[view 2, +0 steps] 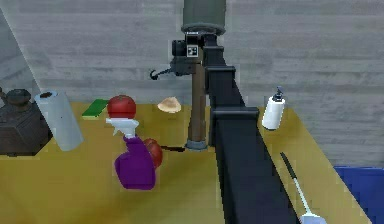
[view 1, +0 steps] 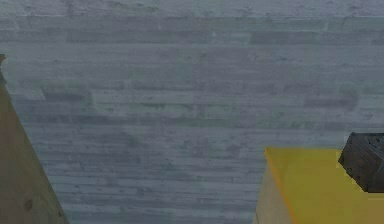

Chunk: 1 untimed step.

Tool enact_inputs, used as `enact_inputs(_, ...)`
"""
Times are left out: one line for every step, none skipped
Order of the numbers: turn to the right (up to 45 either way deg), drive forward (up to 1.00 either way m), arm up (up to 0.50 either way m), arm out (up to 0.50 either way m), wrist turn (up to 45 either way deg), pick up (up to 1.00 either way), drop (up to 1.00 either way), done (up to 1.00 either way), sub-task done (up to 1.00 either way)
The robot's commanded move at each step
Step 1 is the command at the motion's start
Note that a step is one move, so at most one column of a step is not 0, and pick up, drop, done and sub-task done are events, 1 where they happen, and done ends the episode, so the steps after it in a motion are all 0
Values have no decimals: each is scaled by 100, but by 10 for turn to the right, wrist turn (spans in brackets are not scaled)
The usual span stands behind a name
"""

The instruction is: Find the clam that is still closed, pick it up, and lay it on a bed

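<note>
Grey planked wall runs behind the yellow bench [view 2: 70, 200] that carries everything near me. Of the containers, a purple spray bottle [view 2: 133, 162] stands nearest. A white bottle with a dark cap [view 2: 274, 112] stands to the right of my arm in the arm side view, and a dark pot-like vessel [view 2: 17, 125] sits at that view's left edge. What any of them holds I cannot tell. An upright paper towel roll [view 2: 60, 120] stands just beside the vessel. A green block [view 2: 95, 108] and a red round fruit [view 2: 121, 104] lie side by side farther out, and a second red fruit [view 2: 153, 152] peeks from behind the spray bottle. The tan shell [view 2: 171, 104], domed and clam-like, lies toward the back of the bench, between the first red fruit and a brown post [view 2: 198, 105] topped by a dark grey cylinder [view 2: 204, 15]; whether it is closed I cannot tell. My jaws show above it in the picture, their thin fingers [view 2: 156, 72] against bare wall, holding nothing. Whether they are released or clenched I cannot tell. My arm [view 2: 235, 140] reaches straight out over the bench, with a white-bladed tool [view 2: 298, 190] lying beside it. In the forward view the bench corner shows at lower right, with a dark blocky thing [view 1: 365, 160] at the right edge.
</note>
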Motion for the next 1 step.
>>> enact_inputs(0, 0, -14, 0, 0, 0, 0, 0, 0)
